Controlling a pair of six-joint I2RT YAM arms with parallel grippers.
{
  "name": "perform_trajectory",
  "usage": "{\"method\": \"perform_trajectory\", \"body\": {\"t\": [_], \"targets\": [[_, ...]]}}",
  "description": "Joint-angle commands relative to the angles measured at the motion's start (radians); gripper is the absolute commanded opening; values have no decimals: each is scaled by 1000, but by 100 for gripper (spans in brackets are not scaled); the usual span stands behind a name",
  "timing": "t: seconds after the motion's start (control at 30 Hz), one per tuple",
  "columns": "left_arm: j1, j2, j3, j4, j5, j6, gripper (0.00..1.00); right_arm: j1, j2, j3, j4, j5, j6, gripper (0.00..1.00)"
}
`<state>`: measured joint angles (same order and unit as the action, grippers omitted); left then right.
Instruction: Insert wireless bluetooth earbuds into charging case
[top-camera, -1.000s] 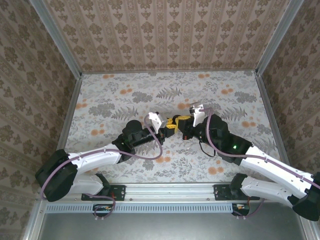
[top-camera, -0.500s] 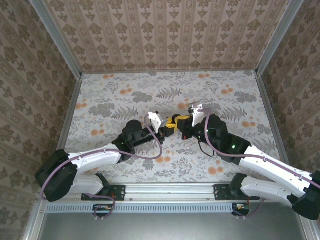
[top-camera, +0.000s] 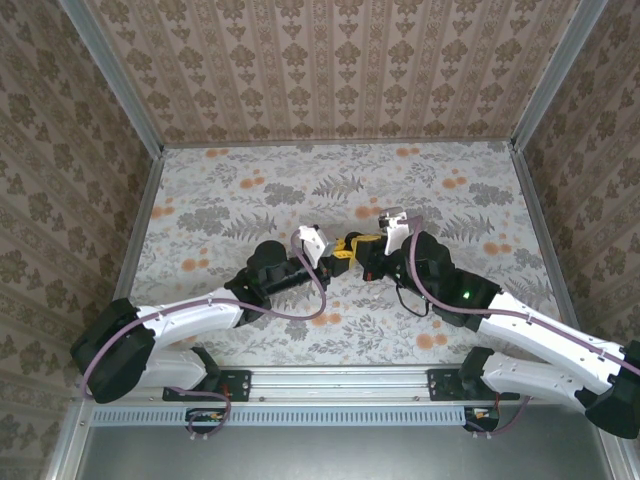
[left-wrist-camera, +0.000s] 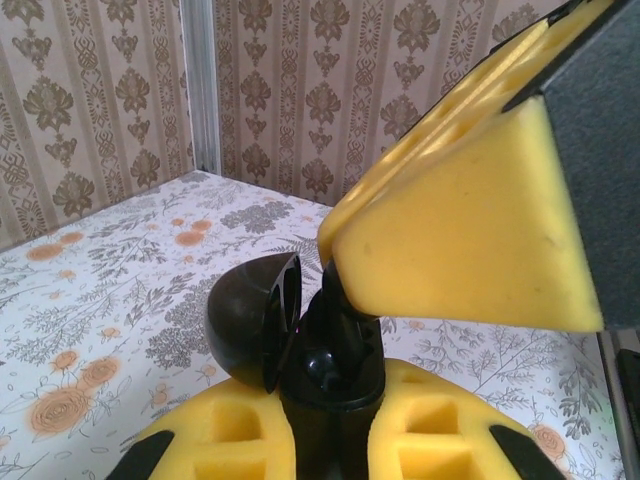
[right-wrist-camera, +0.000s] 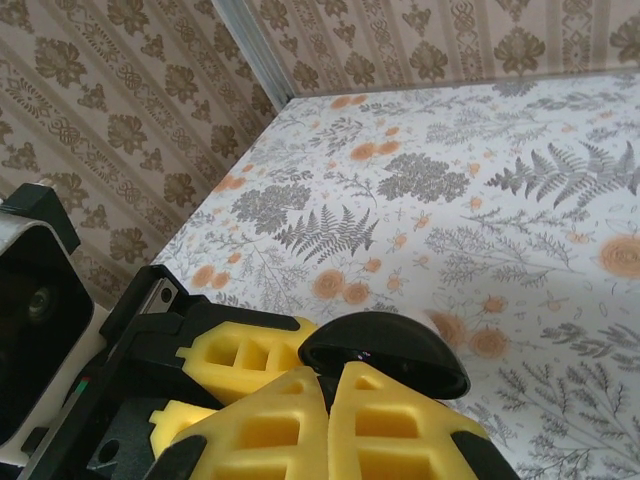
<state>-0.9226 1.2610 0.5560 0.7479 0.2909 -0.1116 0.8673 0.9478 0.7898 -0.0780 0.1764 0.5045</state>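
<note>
Since a second ago the left arm has lowered its wrist very slightly. The 2 meet over the middle of the floral desk, reaching in from 7 and 5 o'clock. The left fingers stand narrow, clamped on the black charging case, whose domed lid hangs open at 10 o'clock of its body. The right fingers are pressed together, 1 tip touching the case from 1 o'clock; whether they pinch anything cannot be told.
</note>
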Motion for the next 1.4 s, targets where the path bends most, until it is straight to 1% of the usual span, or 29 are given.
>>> {"method": "perform_trajectory", "body": {"t": [0.0,0.4,0.63,1.13,1.37], "targets": [[2,-36,14,86,-33,8,0,8,-3,3,-96,22,72,4],[3,-30,32,74,-62,14,0,23,10,9,-116,18,125,5],[2,-23,42,77,-62,15,0,28,27,28,-148,48,139,13],[3,-20,38,82,-55,9,0,28,95,166,-261,51,142,20],[2,-12,38,85,-49,7,0,26,121,223,-312,43,152,29]]}}
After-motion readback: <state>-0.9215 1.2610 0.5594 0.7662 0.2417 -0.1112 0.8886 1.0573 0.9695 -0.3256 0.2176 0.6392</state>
